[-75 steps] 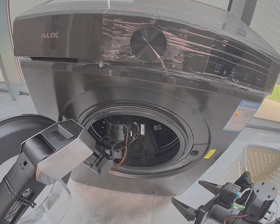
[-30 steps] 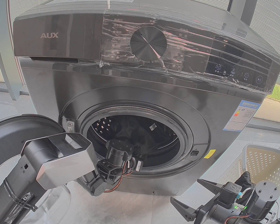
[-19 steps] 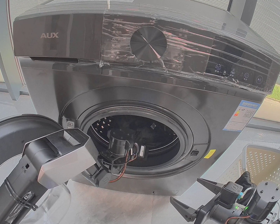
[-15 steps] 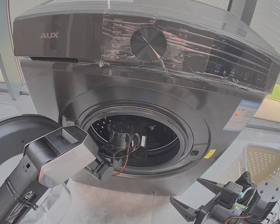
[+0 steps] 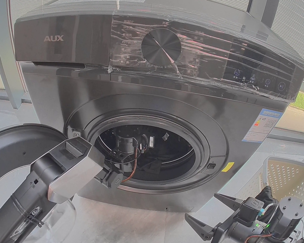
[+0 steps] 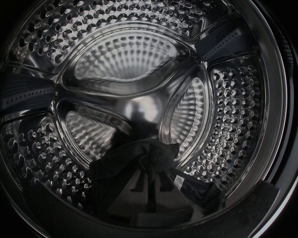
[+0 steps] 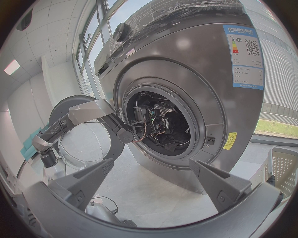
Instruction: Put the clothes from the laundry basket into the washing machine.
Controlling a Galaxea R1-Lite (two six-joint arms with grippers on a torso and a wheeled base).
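1. While the left gripper (image 5: 125, 151) sits inside the washing machine (image 5: 153, 89) drum (image 6: 130, 62), it is nearly closed.
2. Right gripper (image 5: 202, 207) hangs spread wide and empty, near the laundry basket (image 5: 289, 175).
3. Dark clothes (image 6: 133, 161) lie on the drum floor; another dark garment (image 5: 265, 196) sits in the basket.

Right tool (image 5: 202, 206) — jaws wide apart.
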